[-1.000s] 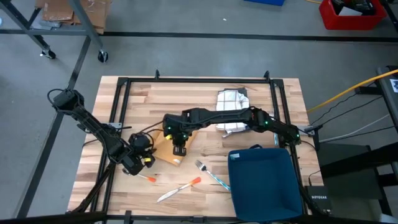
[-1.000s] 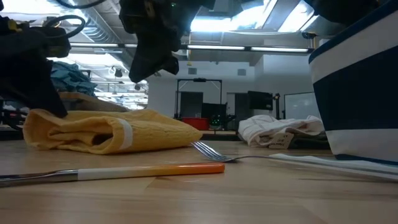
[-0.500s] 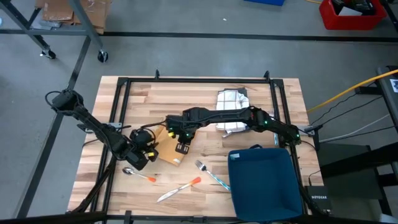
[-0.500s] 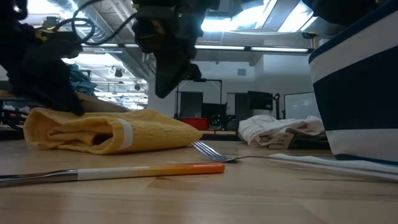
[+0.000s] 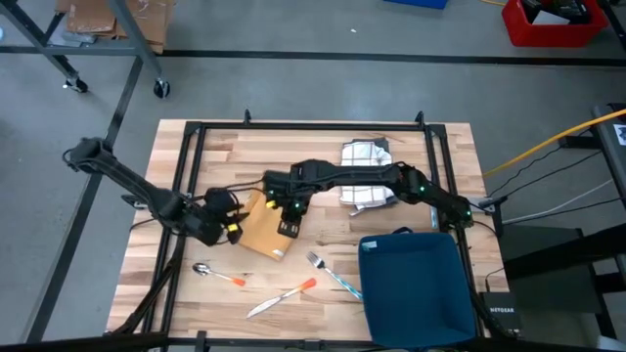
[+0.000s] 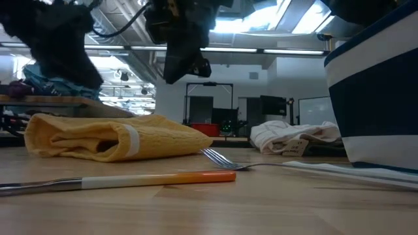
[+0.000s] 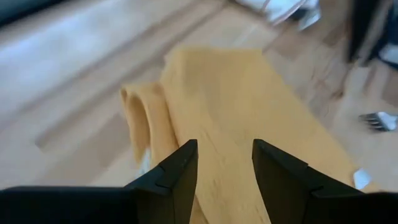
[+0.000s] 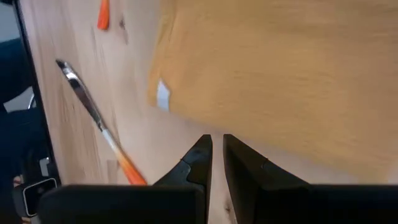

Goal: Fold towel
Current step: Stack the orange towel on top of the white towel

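Observation:
The yellow towel (image 5: 259,233) lies folded flat on the wooden table, a white label at one edge (image 8: 162,96); in the low view it is a low roll (image 6: 111,137). My left gripper (image 5: 231,219) hovers open over the towel's left edge (image 7: 224,155), clear of it. My right gripper (image 5: 288,228) hangs above the towel's right edge with its fingers shut (image 8: 216,149), also clear of the cloth (image 6: 186,49).
A blue bin (image 5: 411,284) stands at the near right. A white cloth (image 5: 364,156) lies crumpled at the far side. A spoon (image 5: 217,274), an orange-handled knife (image 5: 284,296) and a fork (image 5: 333,274) lie near the towel's near edge.
My left gripper has risen and moved from the towel's near-left corner toward the far edge, ending above its left edge. My right gripper has lifted a little and shifted slightly to the right. The towel has stayed in place.

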Robot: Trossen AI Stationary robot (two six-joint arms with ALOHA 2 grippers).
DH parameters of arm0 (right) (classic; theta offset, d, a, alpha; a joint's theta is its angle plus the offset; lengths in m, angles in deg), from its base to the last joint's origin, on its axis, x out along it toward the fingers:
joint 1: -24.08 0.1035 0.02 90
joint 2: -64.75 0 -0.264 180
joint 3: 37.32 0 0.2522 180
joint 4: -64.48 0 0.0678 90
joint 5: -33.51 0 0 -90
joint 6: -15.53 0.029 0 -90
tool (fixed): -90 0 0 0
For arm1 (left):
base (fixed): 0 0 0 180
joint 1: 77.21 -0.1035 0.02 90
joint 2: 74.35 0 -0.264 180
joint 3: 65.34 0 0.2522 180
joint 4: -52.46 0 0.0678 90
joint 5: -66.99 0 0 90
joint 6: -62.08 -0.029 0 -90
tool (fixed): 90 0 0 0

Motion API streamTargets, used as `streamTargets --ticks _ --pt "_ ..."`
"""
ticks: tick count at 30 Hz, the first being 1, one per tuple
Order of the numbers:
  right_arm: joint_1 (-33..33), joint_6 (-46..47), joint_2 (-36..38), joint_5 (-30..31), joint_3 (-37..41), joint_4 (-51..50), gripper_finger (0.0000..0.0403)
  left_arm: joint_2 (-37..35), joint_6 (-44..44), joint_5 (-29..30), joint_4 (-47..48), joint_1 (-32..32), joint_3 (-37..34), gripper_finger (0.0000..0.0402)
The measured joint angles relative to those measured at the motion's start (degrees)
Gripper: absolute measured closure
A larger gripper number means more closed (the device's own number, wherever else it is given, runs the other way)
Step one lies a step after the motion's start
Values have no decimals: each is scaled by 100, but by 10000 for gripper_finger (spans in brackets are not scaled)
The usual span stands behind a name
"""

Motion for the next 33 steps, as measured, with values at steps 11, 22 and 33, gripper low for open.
streamTargets --ticks 11,22,33 --pt "-246 -9 44 449 1 157 359 -893 -1536 -1 -5 -187 0 257" --pt "-234 -11 45 745 1 815 349 -836 -1480 -7 27 -320 -120 256" --pt "-85 225 28 910 3 832 229 -836 -1782 -7 34 -405 -120 256"
